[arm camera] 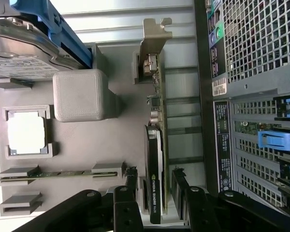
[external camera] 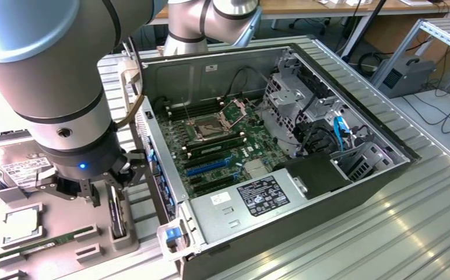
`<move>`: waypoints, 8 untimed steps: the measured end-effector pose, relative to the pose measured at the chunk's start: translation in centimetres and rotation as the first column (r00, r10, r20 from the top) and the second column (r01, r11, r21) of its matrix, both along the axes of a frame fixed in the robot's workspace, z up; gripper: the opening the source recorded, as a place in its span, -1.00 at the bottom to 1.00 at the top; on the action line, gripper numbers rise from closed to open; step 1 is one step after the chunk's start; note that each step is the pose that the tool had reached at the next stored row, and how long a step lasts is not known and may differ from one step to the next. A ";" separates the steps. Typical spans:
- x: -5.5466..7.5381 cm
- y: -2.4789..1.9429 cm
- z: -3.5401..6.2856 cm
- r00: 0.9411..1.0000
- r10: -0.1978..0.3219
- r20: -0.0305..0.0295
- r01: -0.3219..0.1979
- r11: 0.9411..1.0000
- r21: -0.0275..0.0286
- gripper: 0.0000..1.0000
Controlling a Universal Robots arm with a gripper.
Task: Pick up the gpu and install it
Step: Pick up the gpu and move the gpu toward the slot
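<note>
My pincer point(arm camera: 154, 188) stands wide, one finger point(arm camera: 131, 181) on each flat side of the gpu point(arm camera: 155, 145) — a sliver of gap shows on both sides, so I am not clamped on it. The gpu stands on its long edge in a slot of the gray tray point(arm camera: 87, 150), at the tray's side nearest the computer case point(external camera: 287, 146). Its silver bracket point(arm camera: 153, 38) is at the end away from my pincer. Elsewhere on the tray lie a hard drive point(arm camera: 19, 53), a processor point(arm camera: 26, 133) and a RAM stick point(arm camera: 53, 174) — all apart from the gpu.
</note>
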State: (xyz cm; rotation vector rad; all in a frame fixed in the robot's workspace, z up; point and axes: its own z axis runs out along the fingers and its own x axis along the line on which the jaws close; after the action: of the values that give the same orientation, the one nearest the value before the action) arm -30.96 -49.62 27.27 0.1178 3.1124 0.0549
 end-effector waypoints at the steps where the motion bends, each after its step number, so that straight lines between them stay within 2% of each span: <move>1: 0.0 0.00 -0.08 1.000 0.000 0.000 0.000 1.000 0.000 -0.15; 6: 0.1 0.12 -0.86 1.000 0.000 0.000 0.000 1.000 0.000 -0.15; 8: 0.1 0.13 -0.88 1.000 0.000 0.000 0.000 1.000 0.000 -0.15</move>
State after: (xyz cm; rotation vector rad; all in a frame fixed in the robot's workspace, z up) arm -30.88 -49.49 26.39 0.1178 3.1126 0.0546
